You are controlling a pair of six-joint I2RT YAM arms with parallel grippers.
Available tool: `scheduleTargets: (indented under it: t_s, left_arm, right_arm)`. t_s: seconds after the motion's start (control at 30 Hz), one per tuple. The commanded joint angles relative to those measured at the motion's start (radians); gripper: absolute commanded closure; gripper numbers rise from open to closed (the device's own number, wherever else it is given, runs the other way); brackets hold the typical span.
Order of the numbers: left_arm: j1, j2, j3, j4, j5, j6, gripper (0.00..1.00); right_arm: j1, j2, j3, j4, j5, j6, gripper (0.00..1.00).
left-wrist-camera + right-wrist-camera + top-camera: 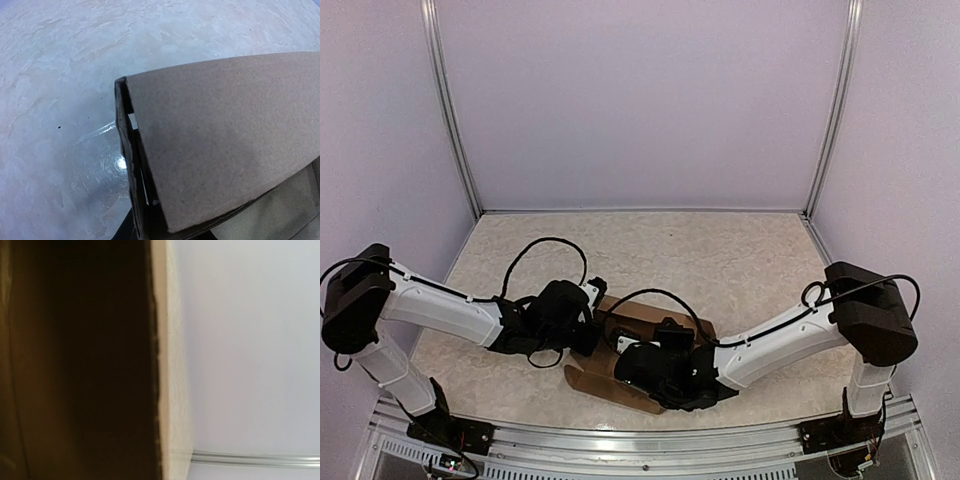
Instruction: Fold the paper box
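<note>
**Both pincers bunched over a half-folded brown paper box**

I am looking down on the paper box (647,312), which lies on the marbled cream table (740,260) directly under the two pincers. They cover most of it. Brown card shows just beyond them and again on the side nearer the arm bases, skewed to the table's edges. With so much covered, I cannot tell its long axis for certain.

The card is plain, matte and unprinted, with a faint fibrous grain and cleanly cut edges.

The left pincer (588,325) sits at the box's left end. In its wrist camera a flat panel (225,135) fills the right and lower view, raised off the glossy tabletop (60,75), with a corner pointing up and left. This pincer is partly open, but I cannot tell whether it holds card.

The right pincer (632,362) is closed, pressed close over the box's middle. Its camera shows a shadowed brown face (80,365) right against the lens. Whether card is pinched, I cannot tell.
</note>
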Motion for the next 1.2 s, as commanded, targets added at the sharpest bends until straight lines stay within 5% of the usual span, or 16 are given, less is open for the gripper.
scheduleTargets:
  t_s: [0.0, 0.3, 0.6, 1.17]
  left_arm:
    - [-0.004, 0.008, 0.025, 0.026, -0.059, 0.011, 0.75]
    - [0.001, 0.026, 0.027, 0.099, -0.053, 0.073, 0.65]
    - [0.011, 0.060, 0.019, 0.203, 0.005, 0.095, 0.66]
    - [0.007, 0.085, 0.005, 0.342, 0.055, 0.096, 0.96]
  right_arm:
    - [0.021, 0.032, 0.036, -0.093, -0.054, 0.104, 1.00]
    - [0.021, 0.013, 0.050, -0.169, -0.112, 0.198, 1.00]
    - [0.022, -0.013, 0.034, -0.225, -0.177, 0.284, 1.00]
    - [-0.002, -0.083, 0.055, -0.331, -0.347, 0.431, 1.00]
